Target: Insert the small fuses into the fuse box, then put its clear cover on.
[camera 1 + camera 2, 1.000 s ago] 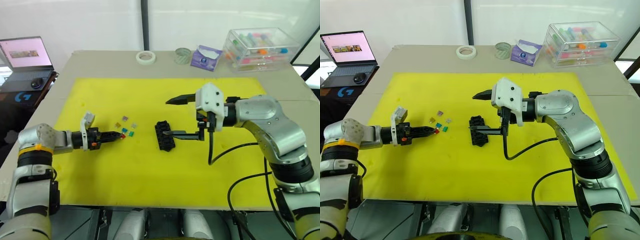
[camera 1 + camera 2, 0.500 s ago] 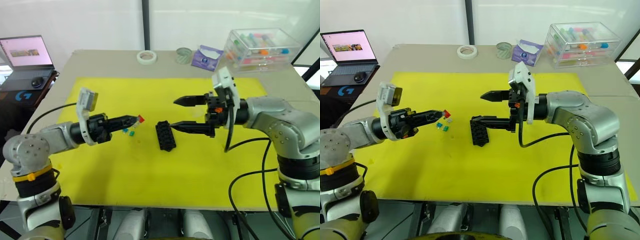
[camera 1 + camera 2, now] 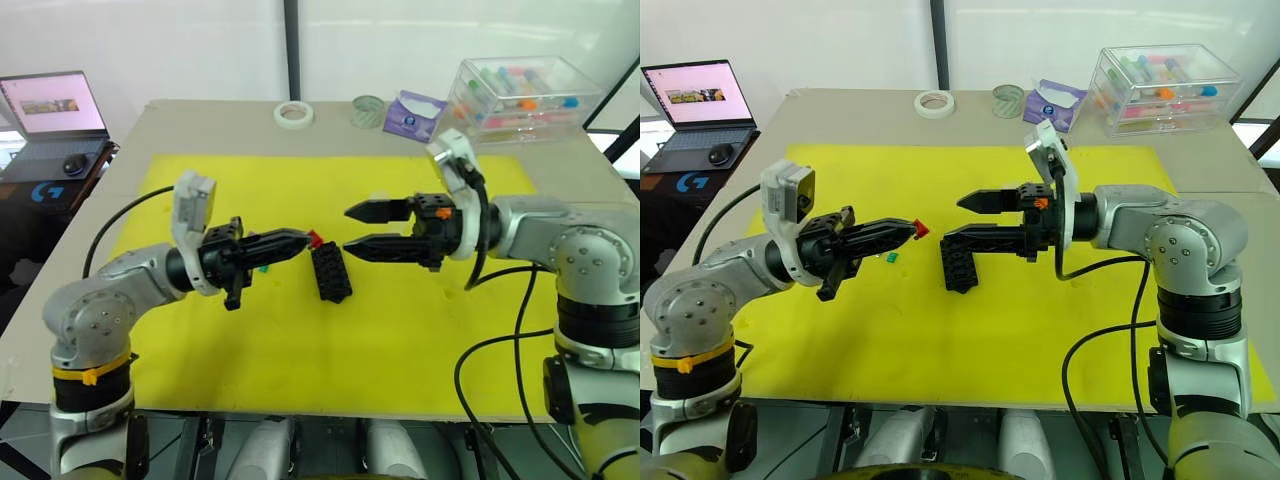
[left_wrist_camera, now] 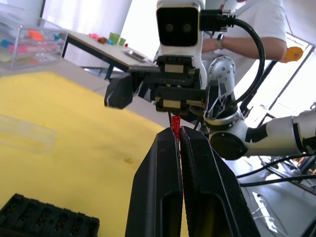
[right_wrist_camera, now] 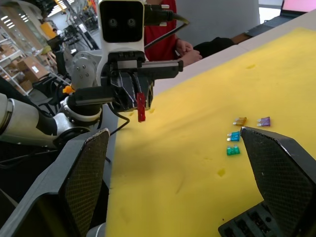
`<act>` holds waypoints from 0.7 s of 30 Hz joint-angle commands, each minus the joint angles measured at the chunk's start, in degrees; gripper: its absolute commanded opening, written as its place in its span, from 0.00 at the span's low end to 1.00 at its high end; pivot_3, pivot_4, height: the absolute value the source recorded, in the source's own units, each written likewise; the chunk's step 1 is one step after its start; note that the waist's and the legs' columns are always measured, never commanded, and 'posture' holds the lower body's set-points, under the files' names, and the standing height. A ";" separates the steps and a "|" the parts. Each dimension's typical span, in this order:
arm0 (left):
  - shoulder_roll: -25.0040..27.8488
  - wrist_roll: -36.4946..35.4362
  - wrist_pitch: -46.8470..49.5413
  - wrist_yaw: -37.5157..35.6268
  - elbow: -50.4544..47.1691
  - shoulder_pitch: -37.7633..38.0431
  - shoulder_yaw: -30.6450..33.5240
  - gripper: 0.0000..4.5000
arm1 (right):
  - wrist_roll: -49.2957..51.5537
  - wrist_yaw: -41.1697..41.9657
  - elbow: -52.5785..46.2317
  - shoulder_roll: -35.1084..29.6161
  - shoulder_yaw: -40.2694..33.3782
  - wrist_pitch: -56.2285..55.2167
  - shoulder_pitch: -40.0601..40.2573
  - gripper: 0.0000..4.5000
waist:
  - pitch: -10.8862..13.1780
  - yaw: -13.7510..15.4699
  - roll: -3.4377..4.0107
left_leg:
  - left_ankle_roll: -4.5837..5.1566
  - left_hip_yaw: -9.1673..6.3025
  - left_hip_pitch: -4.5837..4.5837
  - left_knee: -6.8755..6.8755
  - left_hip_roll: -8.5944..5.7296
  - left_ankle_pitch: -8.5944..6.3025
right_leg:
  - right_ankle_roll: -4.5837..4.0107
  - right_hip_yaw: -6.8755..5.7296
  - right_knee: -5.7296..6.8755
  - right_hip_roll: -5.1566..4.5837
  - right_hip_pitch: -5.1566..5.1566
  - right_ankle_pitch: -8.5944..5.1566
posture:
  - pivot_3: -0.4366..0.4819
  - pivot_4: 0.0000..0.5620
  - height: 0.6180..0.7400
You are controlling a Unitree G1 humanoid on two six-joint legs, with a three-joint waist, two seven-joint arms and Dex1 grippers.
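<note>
1. Now, your left gripper (image 3: 916,229) is clamped on a red fuse (image 3: 922,229), held in the air just left of the fuse box (image 3: 959,265)
2. Your right gripper (image 3: 348,229) has its fingers apart, hovering over the box's right side
3. Other fuses (image 5: 236,136) lie on the yellow mat (image 3: 400,320), left of the box
4. The cover (image 4: 27,132) lies on the mat

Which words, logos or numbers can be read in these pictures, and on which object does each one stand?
"G": a blue logo on the dark surface in front of the laptop.
Laptop screen: the content is too small to read.
Purple packet: the print is too blurred to read.
No other text can be read.
</note>
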 commanded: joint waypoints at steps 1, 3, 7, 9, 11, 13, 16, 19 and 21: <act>0.93 0.22 -2.82 0.42 0.49 -0.27 -0.41 0.01 | 1.35 -0.16 -1.98 0.32 -0.33 -0.84 -0.52 1.00 | 0.00 -0.02 0.00 | 0.00 0.00 0.00 0.00 0.00 0.00 | 0.00 0.00 0.00 0.00 0.00 0.00 | 0.48 0.27 1.00; 0.98 -0.36 -3.17 1.01 0.95 -0.63 -0.50 0.00 | 0.52 -0.42 -2.88 0.35 0.35 -1.80 -0.12 0.91 | 0.00 -0.03 0.00 | 0.00 0.00 0.00 -0.01 0.00 0.00 | 0.00 0.00 0.00 0.00 -0.01 0.00 | 0.48 0.27 1.00; 1.64 -0.49 -4.15 0.58 1.16 -0.55 -1.37 0.00 | -1.27 0.59 -4.38 -0.68 2.19 -3.81 1.10 0.64 | 0.00 0.02 0.00 | 0.00 0.00 0.00 -0.01 0.00 0.00 | 0.00 0.00 0.00 0.00 -0.01 0.00 | 0.48 0.27 1.00; 1.92 -0.80 -4.46 0.48 0.94 -0.51 -1.74 0.00 | -1.51 0.45 -4.60 -0.63 2.63 -4.30 1.23 0.56 | 0.00 0.03 0.00 | 0.00 0.00 0.00 -0.01 0.00 0.00 | 0.00 0.00 0.00 0.00 -0.01 0.00 | 0.48 0.27 1.00; 2.03 -0.82 -4.62 0.69 0.86 -0.44 -2.11 0.00 | -1.62 -0.02 -4.59 -0.21 3.08 -4.56 1.06 0.56 | 0.00 -0.01 0.00 | 0.00 0.00 0.00 -0.01 0.00 0.00 | 0.00 0.00 0.00 0.00 -0.01 0.00 | 0.48 0.27 1.00; 2.27 -0.44 -5.15 0.40 0.65 0.06 -2.67 0.00 | -1.67 -0.77 -4.70 0.45 3.51 -4.78 1.18 0.56 | 0.00 -0.03 0.00 | 0.00 0.00 0.00 -0.01 0.00 0.00 | 0.00 0.00 0.00 0.01 -0.02 0.00 | 0.48 0.27 1.00; 2.45 -0.72 -5.63 0.14 0.18 0.47 -3.13 0.00 | -1.36 -1.49 -5.05 1.03 3.93 -4.88 1.57 0.56 | 0.00 0.00 0.00 | 0.00 0.00 0.00 -0.01 0.00 0.00 | 0.00 0.00 0.00 0.00 -0.02 0.00 | 0.48 0.27 1.00; 2.58 -1.07 -5.85 0.42 0.04 0.41 -3.28 0.00 | -0.75 -2.08 -5.20 1.41 3.75 -4.47 1.48 0.56 | 0.00 0.02 0.00 | 0.00 0.00 0.00 -0.01 0.00 0.00 | 0.00 0.00 0.00 0.00 -0.02 0.00 | 0.48 0.27 1.00; 2.81 -0.80 -6.16 0.17 0.15 0.52 -3.63 0.00 | -0.53 -2.30 -5.16 1.60 3.78 -4.32 1.32 0.56 | 0.00 0.00 0.00 | 0.00 -0.01 0.00 -0.01 0.00 0.00 | 0.00 0.00 0.00 0.00 -0.02 0.00 | 0.48 0.27 1.00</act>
